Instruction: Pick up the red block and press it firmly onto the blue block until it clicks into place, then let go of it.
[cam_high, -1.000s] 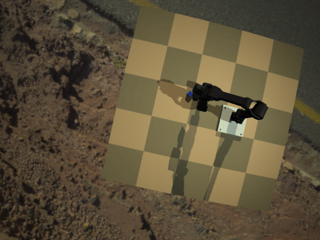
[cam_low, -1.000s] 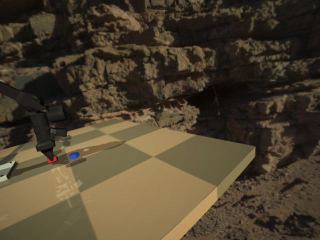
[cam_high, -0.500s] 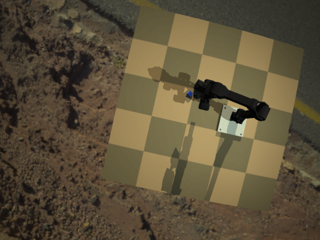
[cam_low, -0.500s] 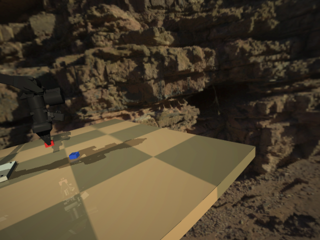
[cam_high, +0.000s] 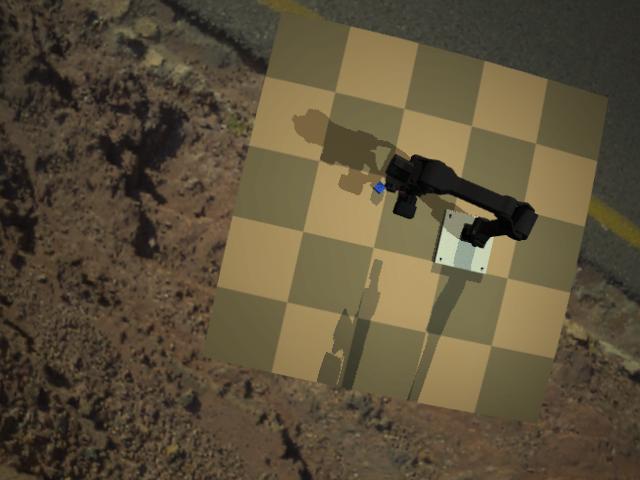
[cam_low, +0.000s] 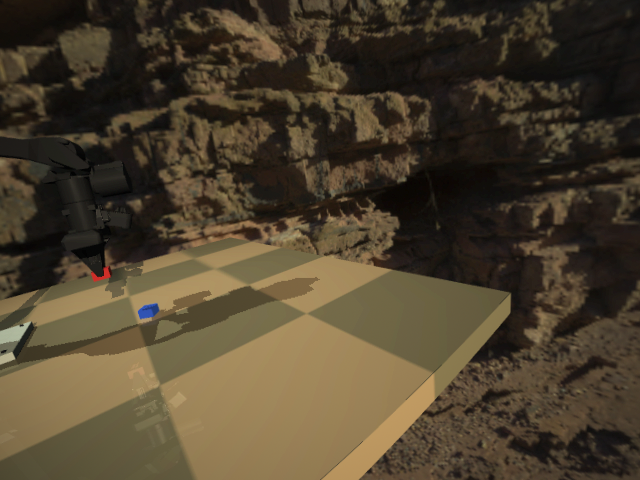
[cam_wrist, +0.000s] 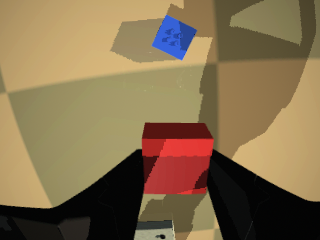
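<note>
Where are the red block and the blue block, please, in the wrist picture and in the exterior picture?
Red block (cam_wrist: 176, 172) (cam_low: 102, 277): wrist view, the face between the fingers; exterior view, its visible lower part.
Blue block (cam_wrist: 167, 46) (cam_low: 147, 312): wrist view, its studded top; exterior view, its side.

A checkered tabletop (cam_high: 330, 268) (cam_low: 361, 335) (cam_wrist: 100, 115), brown rocky ground (cam_high: 103, 310) (cam_low: 568, 413), dark asphalt (cam_high: 465, 31) with yellow stripes, and a craggy cliff (cam_low: 310, 129) behind.
</note>
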